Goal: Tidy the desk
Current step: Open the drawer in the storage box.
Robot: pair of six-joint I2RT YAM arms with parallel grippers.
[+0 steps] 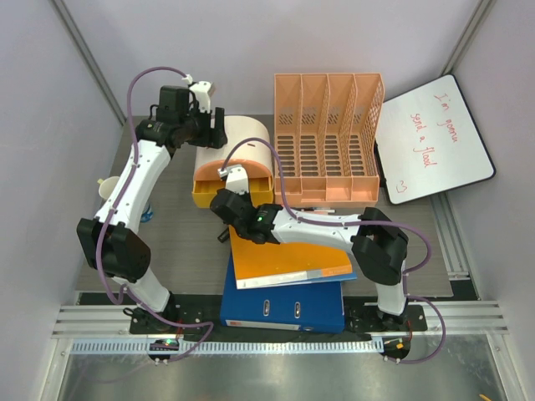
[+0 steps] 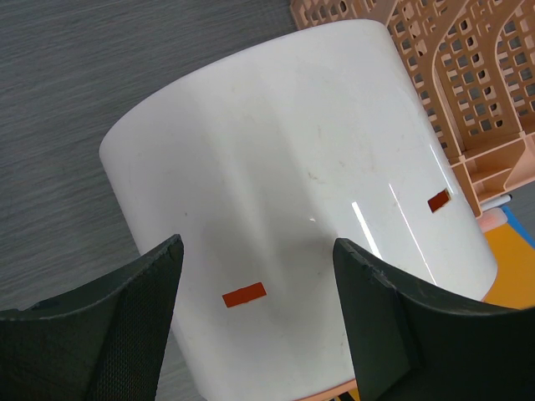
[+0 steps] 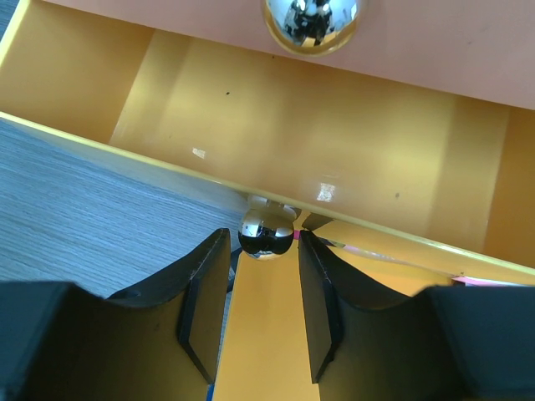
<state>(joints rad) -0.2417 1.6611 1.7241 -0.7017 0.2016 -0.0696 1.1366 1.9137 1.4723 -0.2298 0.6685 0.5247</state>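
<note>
On the dark grey desk stands a small drawer unit with a curved white top. Its yellow bottom drawer is pulled out and shows an empty inside. My right gripper is part open round the drawer's chrome knob, which sits between the fingertips of the right gripper. A second chrome knob sits on the pink drawer front above. My left gripper hovers over the back of the white top, and in its wrist view the left gripper is open and holds nothing.
A peach file organizer stands right of the drawer unit, with a whiteboard beside it. An orange folder lies on a blue binder under my right arm. A white cup sits at the left edge.
</note>
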